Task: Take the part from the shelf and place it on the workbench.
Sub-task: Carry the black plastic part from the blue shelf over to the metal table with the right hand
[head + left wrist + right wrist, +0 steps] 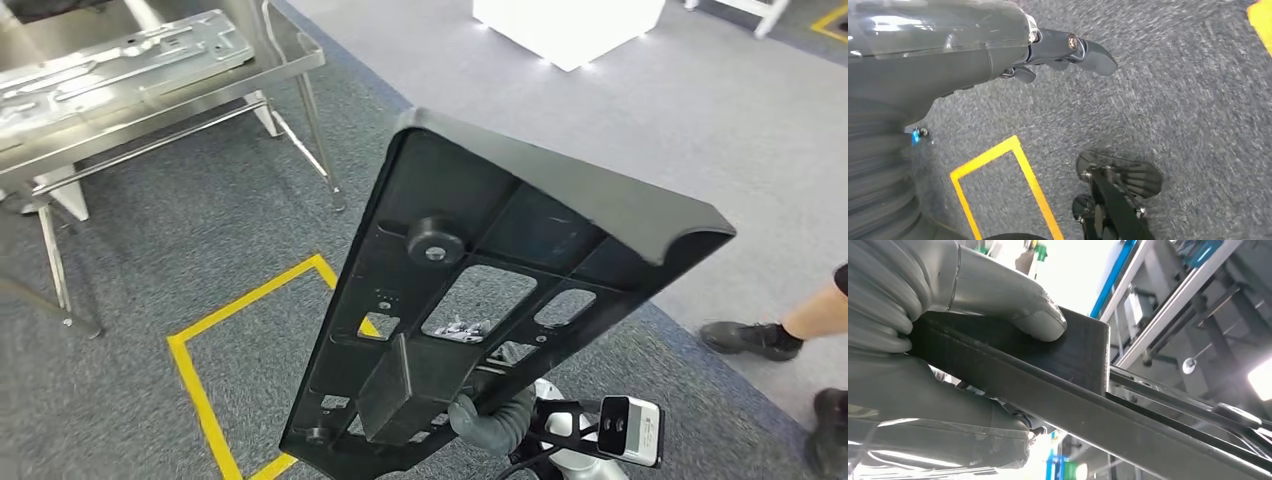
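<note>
Head view gives me the big black plastic part (500, 300) right in front, tilted up off the floor, its ribbed underside with cut-out openings facing me and its curved lip at the far upper end. My right hand (490, 420) grips it at the near lower end, just beside a raised block on the part. On the right wrist view I see that hand (948, 340) clamped on the part's (1073, 390) edge, thick grey thumb (1038, 320) pressed flat on one face, the rest of the hand wrapped beneath. Over on the left wrist view, my left hand (1068, 52) hangs above grey carpet (1173, 100) holding nothing, dark fingers extended and apart. Up at far left in the head view stands the steel worktop (290, 62) carrying a stamped metal panel (120, 65), well apart from the part. Yellow tape (215, 330) marks a box on the carpet below. A person's black shoes (745, 340) stand at the right edge.
</note>
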Available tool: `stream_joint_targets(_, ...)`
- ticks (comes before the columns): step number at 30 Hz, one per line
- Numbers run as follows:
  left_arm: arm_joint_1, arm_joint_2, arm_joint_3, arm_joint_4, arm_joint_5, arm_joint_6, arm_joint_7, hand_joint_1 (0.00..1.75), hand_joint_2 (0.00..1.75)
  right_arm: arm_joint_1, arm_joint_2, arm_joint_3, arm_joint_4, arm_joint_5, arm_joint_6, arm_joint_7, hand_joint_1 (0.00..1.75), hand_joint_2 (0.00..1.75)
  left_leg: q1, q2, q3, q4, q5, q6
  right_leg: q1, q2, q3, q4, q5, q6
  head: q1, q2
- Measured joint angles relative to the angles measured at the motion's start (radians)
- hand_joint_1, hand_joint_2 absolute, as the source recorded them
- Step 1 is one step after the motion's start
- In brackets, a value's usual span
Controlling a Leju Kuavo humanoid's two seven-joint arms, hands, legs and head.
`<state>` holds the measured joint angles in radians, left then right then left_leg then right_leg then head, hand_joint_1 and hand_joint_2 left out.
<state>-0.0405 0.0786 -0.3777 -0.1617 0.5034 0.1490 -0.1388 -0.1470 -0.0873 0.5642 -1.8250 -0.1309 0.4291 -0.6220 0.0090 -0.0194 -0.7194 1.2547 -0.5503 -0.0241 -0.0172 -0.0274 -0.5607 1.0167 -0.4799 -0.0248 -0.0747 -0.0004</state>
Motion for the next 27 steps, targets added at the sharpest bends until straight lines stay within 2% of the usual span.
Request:
stream_joint_targets(1,0.000,0.000,0.000,0.000,0.001,0.002,0.006,0.00,1.75,-0.002,0.000,0.003,0.003,-0.004,-0.003,0.000,1.75,1.75,0.003,0.006,-0.019,0.038,-0.009,-0.003,0.000,-0.013,0.001,0.000,-0.002,0.000,0.000,0.000)
stream_joint_targets(2,0.001,0.000,0.000,0.000,0.003,0.005,0.010,0.00,1.75,-0.004,0.000,0.007,0.005,-0.008,-0.007,0.001,1.75,1.75,0.006,0.010,-0.020,0.039,0.001,-0.005,0.000,-0.026,0.003,0.001,-0.005,0.002,0.000,0.000)
stream_joint_targets(3,0.002,0.000,0.000,0.000,0.006,0.009,0.015,0.00,1.75,-0.007,0.000,0.010,0.007,-0.011,-0.009,0.001,1.75,1.75,0.007,0.016,0.001,0.000,0.029,-0.006,0.000,-0.038,0.007,0.001,-0.008,0.004,0.000,0.000)
stream_joint_targets(5,0.003,0.003,0.000,0.000,0.010,0.021,0.021,0.00,1.75,-0.012,0.000,0.013,0.007,-0.015,-0.013,0.001,1.75,1.75,0.004,0.058,0.073,-0.138,0.091,0.000,0.003,-0.060,0.017,0.001,-0.016,0.011,0.000,0.000)
stream_joint_targets(6,0.003,0.004,0.000,0.000,0.012,0.029,0.022,0.00,1.75,-0.014,0.000,0.014,0.007,-0.017,-0.015,0.001,1.75,1.75,0.000,0.078,0.098,-0.191,0.108,0.007,0.006,-0.070,0.021,0.002,-0.020,0.016,0.000,0.000)
stream_joint_targets(7,0.002,0.006,0.001,0.000,0.015,0.036,0.023,0.00,1.75,-0.016,0.000,0.015,0.007,-0.017,-0.017,0.002,1.75,1.75,-0.004,0.092,0.111,-0.219,0.113,0.016,0.010,-0.079,0.023,0.002,-0.023,0.022,0.000,0.000)
stream_joint_targets(8,0.003,0.007,0.001,0.000,0.019,0.042,0.023,0.00,1.75,-0.018,0.000,0.017,0.007,-0.018,-0.019,0.002,1.75,1.75,-0.009,0.091,0.110,-0.225,0.109,0.024,0.013,-0.088,0.025,0.001,-0.025,0.027,0.000,0.000)
stream_joint_targets(10,0.005,0.009,0.003,0.000,0.028,0.049,0.025,0.00,1.75,-0.022,0.000,0.021,0.007,-0.020,-0.022,0.002,1.75,1.75,-0.006,0.065,0.110,-0.230,0.111,0.036,0.012,-0.102,0.031,0.000,-0.031,0.039,0.000,0.000)
stream_joint_targets(11,0.006,0.010,0.003,0.000,0.033,0.050,0.024,0.00,1.75,-0.025,0.000,0.024,0.007,-0.022,-0.022,0.002,1.75,1.75,-0.004,0.053,0.113,-0.234,0.113,0.041,0.010,-0.087,0.032,0.008,-0.040,0.044,0.000,0.000)
stream_joint_targets(13,0.003,0.011,0.005,0.000,0.041,0.050,0.023,0.00,1.75,-0.031,0.000,0.028,0.007,-0.024,-0.021,0.002,1.75,1.75,0.001,0.030,0.119,-0.240,0.116,0.051,0.005,-0.030,0.000,0.082,-0.085,0.051,0.000,0.000)
stream_joint_targets(14,0.001,0.011,0.006,0.000,0.044,0.050,0.021,0.00,1.75,-0.031,-0.001,0.029,0.007,-0.025,-0.020,0.002,1.75,1.75,0.000,0.018,0.119,-0.240,0.116,0.055,0.004,-0.001,-0.033,0.147,-0.115,0.052,0.000,0.000)
stream_joint_targets(15,-0.001,0.011,0.007,0.000,0.046,0.050,0.020,0.00,1.75,-0.031,-0.001,0.029,0.008,-0.026,-0.019,0.002,1.75,1.75,-0.001,0.005,0.119,-0.240,0.116,0.058,0.004,0.013,-0.071,0.215,-0.140,0.052,0.000,0.000)
stream_joint_targets(16,-0.001,0.011,0.008,0.000,0.048,0.050,0.018,0.00,1.75,-0.030,-0.002,0.030,0.010,-0.027,-0.018,0.002,1.75,1.75,-0.003,-0.009,0.119,-0.239,0.115,0.059,0.004,0.019,-0.102,0.266,-0.151,0.051,0.000,0.000)
stream_joint_targets(17,-0.001,0.011,0.009,0.000,0.049,0.049,0.016,0.00,1.75,-0.029,-0.002,0.031,0.011,-0.027,-0.017,0.002,1.75,1.75,-0.004,-0.025,0.120,-0.238,0.115,0.060,0.004,0.022,-0.119,0.283,-0.141,0.050,0.000,0.000)
stream_joint_targets(18,-0.001,0.011,0.010,0.000,0.049,0.048,0.013,0.00,1.75,-0.030,-0.003,0.032,0.012,-0.028,-0.017,0.002,1.75,1.75,-0.004,-0.040,0.120,-0.236,0.114,0.060,0.004,0.025,-0.116,0.261,-0.112,0.048,0.000,0.000)
stream_joint_targets(19,0.000,0.011,0.011,0.000,0.049,0.046,0.009,0.00,1.75,-0.031,-0.003,0.033,0.012,-0.029,-0.017,0.002,1.75,1.75,-0.004,-0.055,0.121,-0.235,0.114,0.059,0.004,0.032,-0.097,0.205,-0.070,0.045,0.000,0.000)
stream_joint_targets(20,0.000,0.011,0.011,0.000,0.050,0.044,0.006,0.00,1.75,-0.032,-0.003,0.033,0.012,-0.030,-0.017,0.002,1.75,1.75,-0.004,-0.069,0.121,-0.233,0.113,0.057,0.004,0.053,-0.072,0.137,-0.032,0.040,0.000,0.000)
stream_joint_targets(21,-0.001,0.010,0.012,0.000,0.050,0.043,0.003,0.00,1.75,-0.034,-0.003,0.034,0.012,-0.031,-0.017,0.002,1.75,1.75,-0.005,-0.082,0.119,-0.230,0.111,0.054,0.003,0.075,-0.049,0.077,-0.005,0.037,0.000,0.000)
stream_joint_targets(22,-0.001,0.009,0.013,0.000,0.051,0.041,0.000,0.00,1.75,-0.036,-0.004,0.035,0.012,-0.032,-0.017,0.002,1.75,1.75,-0.004,-0.093,0.116,-0.228,0.111,0.049,0.003,0.091,-0.035,0.038,0.008,0.034,0.000,0.000)
stream_joint_targets(23,-0.001,0.008,0.015,0.000,0.051,0.041,-0.001,0.00,1.75,-0.037,-0.004,0.035,0.012,-0.032,-0.017,0.002,1.75,1.75,-0.002,-0.103,0.112,-0.227,0.111,0.043,0.004,0.101,-0.029,0.021,0.009,0.031,0.000,0.000)
stream_joint_targets(25,0.003,0.008,0.018,0.000,0.051,0.041,-0.002,0.00,1.75,-0.039,-0.004,0.035,0.012,-0.033,-0.018,0.002,1.75,1.75,0.001,-0.118,0.109,-0.229,0.113,0.029,0.005,0.084,-0.024,0.012,0.011,0.024,0.000,0.000)
stream_joint_targets(26,0.005,0.008,0.020,0.000,0.051,0.041,-0.003,0.00,1.75,-0.040,-0.004,0.035,0.012,-0.033,-0.018,0.002,1.75,1.75,0.000,-0.104,0.106,-0.224,0.109,0.024,0.003,0.073,-0.019,0.006,0.012,0.019,0.000,0.000)
stream_joint_targets(27,0.005,0.008,0.022,0.000,0.051,0.041,-0.004,0.00,1.75,-0.041,-0.004,0.036,0.012,-0.033,-0.018,0.002,1.75,1.75,-0.001,-0.078,0.098,-0.203,0.096,0.019,0.000,0.060,-0.013,-0.001,0.014,0.014,0.000,0.000)
